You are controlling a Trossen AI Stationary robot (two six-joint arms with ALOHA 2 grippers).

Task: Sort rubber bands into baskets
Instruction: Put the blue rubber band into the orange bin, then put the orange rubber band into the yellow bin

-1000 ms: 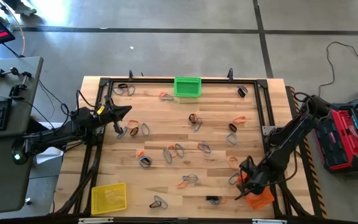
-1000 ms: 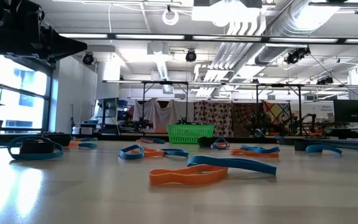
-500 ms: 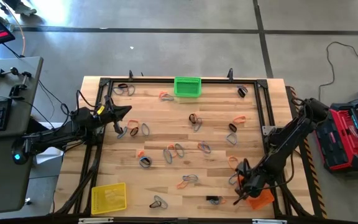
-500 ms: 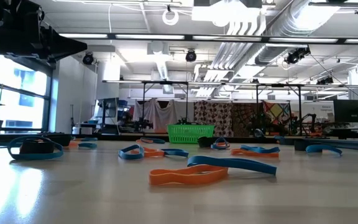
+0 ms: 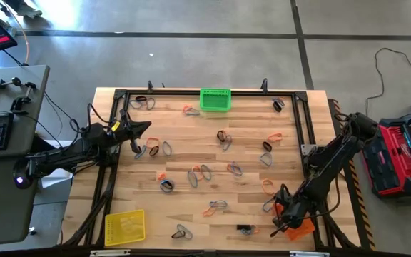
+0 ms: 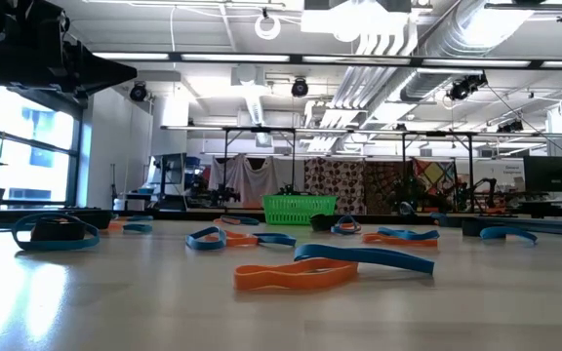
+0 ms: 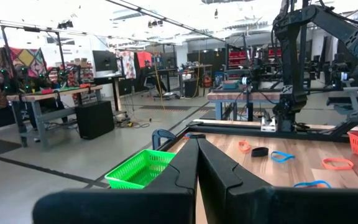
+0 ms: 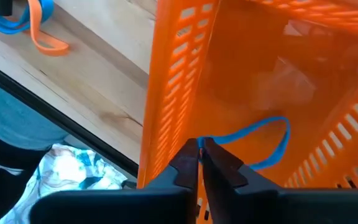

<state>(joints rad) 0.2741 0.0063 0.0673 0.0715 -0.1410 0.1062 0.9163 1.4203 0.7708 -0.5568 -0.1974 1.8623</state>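
The sorting looks barely begun. The right gripper point(image 5: 285, 218) hangs over the orange basket point(image 5: 300, 227) at the table's near right corner. In the right wrist view its fingers meet, pinching the end of a blue rubber band point(image 8: 272, 146) that dangles inside that basket's mesh wall point(image 8: 179, 68); the band is not yet let go. No other band can be made out in this basket.

The left gripper point(image 5: 140, 128) waits near the table's left edge, toward the far side, with its fingers pressed together on nothing, as the left wrist view shows.

Most of the work appears to remain. Loose rubber bands point(image 5: 216, 205) in orange, black and blue-grey lie scattered over nearly the whole wooden table point(image 5: 191, 153), a few close to the left gripper. The green basket point(image 5: 215, 99) at the middle of the far edge and the yellow basket point(image 5: 125, 226) at the near left corner show no bands inside, as far as the high view can tell.
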